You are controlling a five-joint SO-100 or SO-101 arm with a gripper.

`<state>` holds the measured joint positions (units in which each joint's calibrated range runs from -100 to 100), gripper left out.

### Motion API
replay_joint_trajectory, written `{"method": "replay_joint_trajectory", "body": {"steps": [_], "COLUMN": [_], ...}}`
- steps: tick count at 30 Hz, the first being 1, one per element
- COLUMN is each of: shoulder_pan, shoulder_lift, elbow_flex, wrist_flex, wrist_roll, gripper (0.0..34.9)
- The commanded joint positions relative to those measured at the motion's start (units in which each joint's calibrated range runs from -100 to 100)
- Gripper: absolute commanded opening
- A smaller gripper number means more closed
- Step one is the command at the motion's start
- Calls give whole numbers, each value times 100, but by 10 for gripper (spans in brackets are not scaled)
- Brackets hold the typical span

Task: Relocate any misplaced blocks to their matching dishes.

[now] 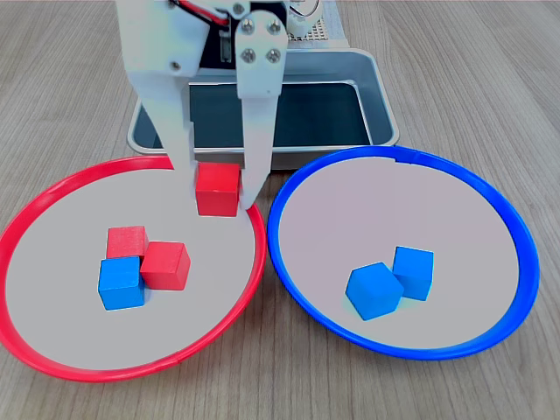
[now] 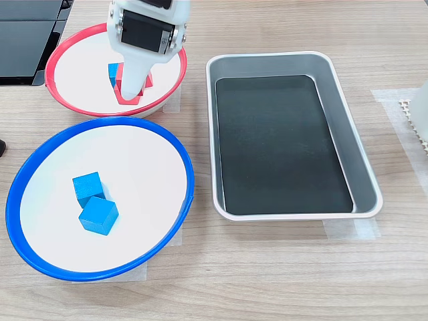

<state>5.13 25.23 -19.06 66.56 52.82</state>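
Note:
In the first exterior view my gripper is shut on a red block, holding it at the far edge of the red-rimmed dish. Two more red blocks and one blue block lie together in that dish. The blue-rimmed dish on the right holds two blue blocks. In the second exterior view the gripper hangs over the red-rimmed dish and hides most of its blocks; a blue block peeks out. The blue-rimmed dish shows two blue blocks.
A rectangular grey metal tray with a dark bottom stands behind the dishes, holding nothing; it is at the second exterior view's right. A dark object sits at the second exterior view's top left corner. The table is wood-grained.

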Motion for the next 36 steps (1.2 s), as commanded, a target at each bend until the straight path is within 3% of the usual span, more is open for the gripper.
{"method": "replay_joint_trajectory", "body": {"steps": [1,16,18,24,26,36], "shoulder_pan": [75,75,66,75,84,75], "shoulder_lift": [82,918,969,1182,1208,1097], "elbow_flex": [-247,-1185,-1240,-1576,-1631,-1731], "wrist_flex": [-81,-147,-147,-147,-147,-106], "wrist_roll": [24,15,15,-10,-10,15], "gripper": [4,5,18,103,114,108]}}
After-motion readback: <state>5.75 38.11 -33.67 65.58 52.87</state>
